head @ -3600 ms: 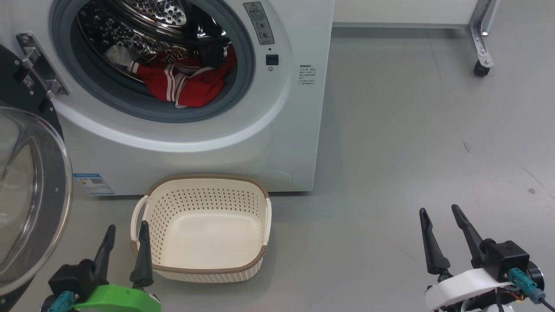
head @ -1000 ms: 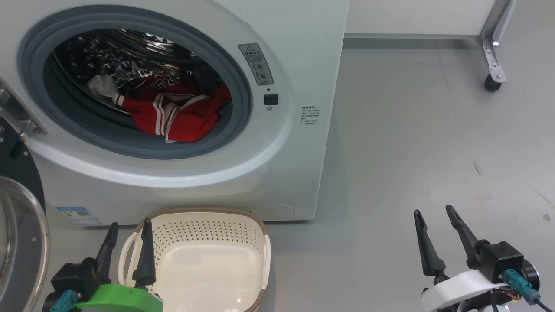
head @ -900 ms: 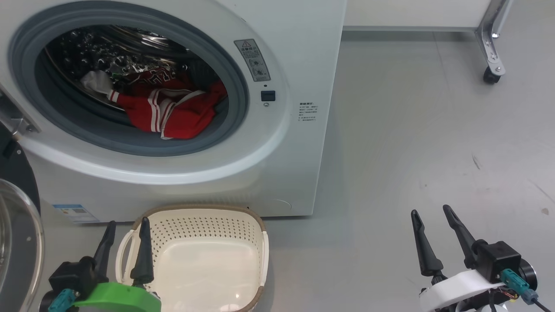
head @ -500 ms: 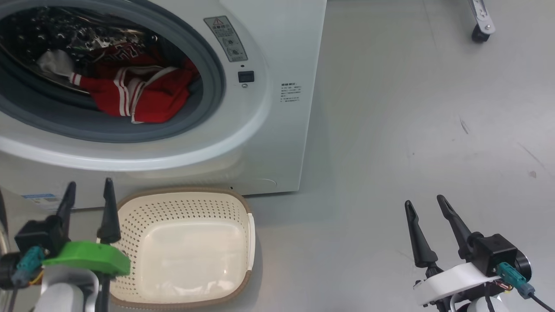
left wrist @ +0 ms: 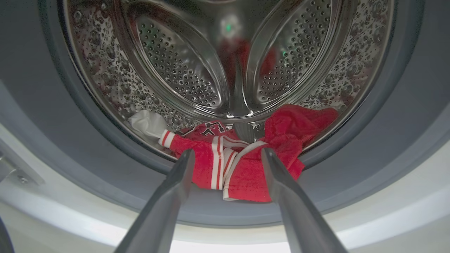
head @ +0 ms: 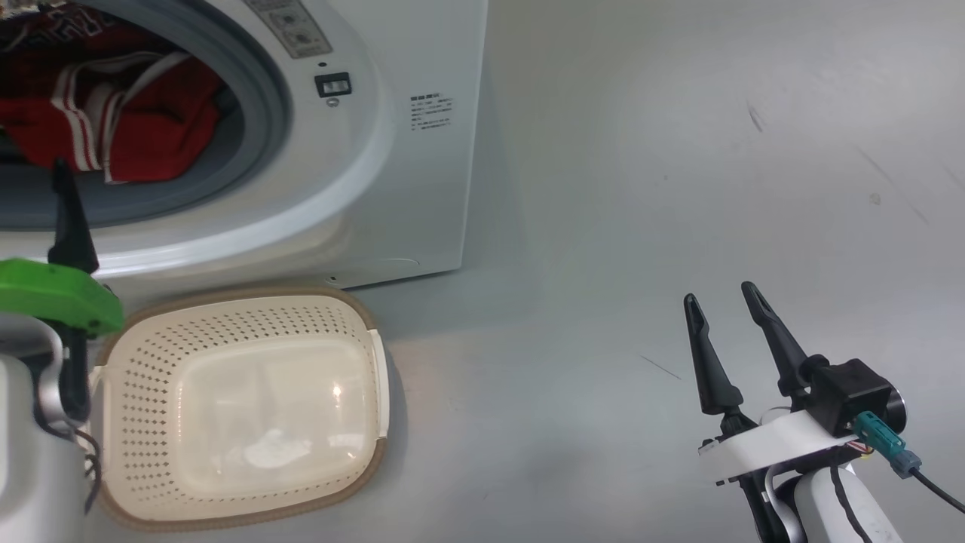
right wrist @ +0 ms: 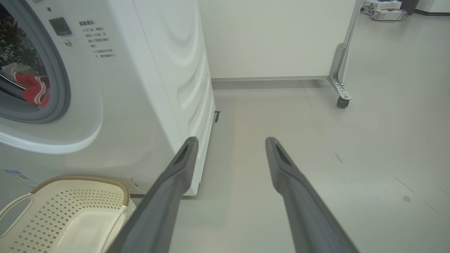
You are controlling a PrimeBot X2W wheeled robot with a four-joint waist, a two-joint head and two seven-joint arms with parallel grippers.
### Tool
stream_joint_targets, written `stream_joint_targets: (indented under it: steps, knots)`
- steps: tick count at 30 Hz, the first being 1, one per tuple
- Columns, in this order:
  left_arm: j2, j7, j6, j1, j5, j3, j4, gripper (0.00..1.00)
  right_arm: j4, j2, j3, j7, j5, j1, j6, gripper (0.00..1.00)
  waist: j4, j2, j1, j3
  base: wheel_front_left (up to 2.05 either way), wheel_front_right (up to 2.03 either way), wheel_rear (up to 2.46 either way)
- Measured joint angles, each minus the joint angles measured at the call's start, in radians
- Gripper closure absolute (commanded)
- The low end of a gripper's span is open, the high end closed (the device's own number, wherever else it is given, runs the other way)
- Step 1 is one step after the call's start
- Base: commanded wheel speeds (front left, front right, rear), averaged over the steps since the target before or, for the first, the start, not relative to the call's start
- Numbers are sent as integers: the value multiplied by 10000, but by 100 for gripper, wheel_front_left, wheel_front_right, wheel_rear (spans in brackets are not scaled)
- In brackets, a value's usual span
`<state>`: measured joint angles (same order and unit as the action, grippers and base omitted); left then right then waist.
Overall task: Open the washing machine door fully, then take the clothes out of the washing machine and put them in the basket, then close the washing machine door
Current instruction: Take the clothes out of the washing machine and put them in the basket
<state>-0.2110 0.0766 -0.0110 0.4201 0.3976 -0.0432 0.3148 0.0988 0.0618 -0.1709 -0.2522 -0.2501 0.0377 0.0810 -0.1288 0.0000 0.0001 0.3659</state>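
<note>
facing into washing machine (left wrist: 182,70), left gripper (left wrist: 227,151) spread wide, holding nothing. red clothes (left wrist: 246,175) heaped inside, low at front, just past its fingertips (left wrist: 184,165). looks soft, light, floppy, apt to trail: pinch bunched striped fold. basket (head: 226,296) below gripper. right gripper (head: 718,292) wide, empty.

Red clothes (left wrist: 246,175) heaped in washing machine (head: 422,188) drum; cream basket (head: 234,317) empty in front.

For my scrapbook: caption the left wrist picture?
Open left gripper aims at red clothes in the steel drum.
</note>
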Motion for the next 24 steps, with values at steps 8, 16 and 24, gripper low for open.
stream_joint_targets:
  steps: [8,16,24]
  knots:
    - [-859,-1116,-378,1632,-288,-82,761,0,-4,-79,-265,0,-48,386,59,0,-730,0,0,762,0,0,0]
    - [-1864,-2272,-546,2701,-980,56,1879,0,25,-146,-286,0,-217,833,59,0,-1464,0,0,1406,0,0,0]
    - [-2600,-3005,-639,3218,-1787,414,2727,0,155,-171,-491,0,-328,1017,61,0,-1947,0,0,1685,0,0,0]
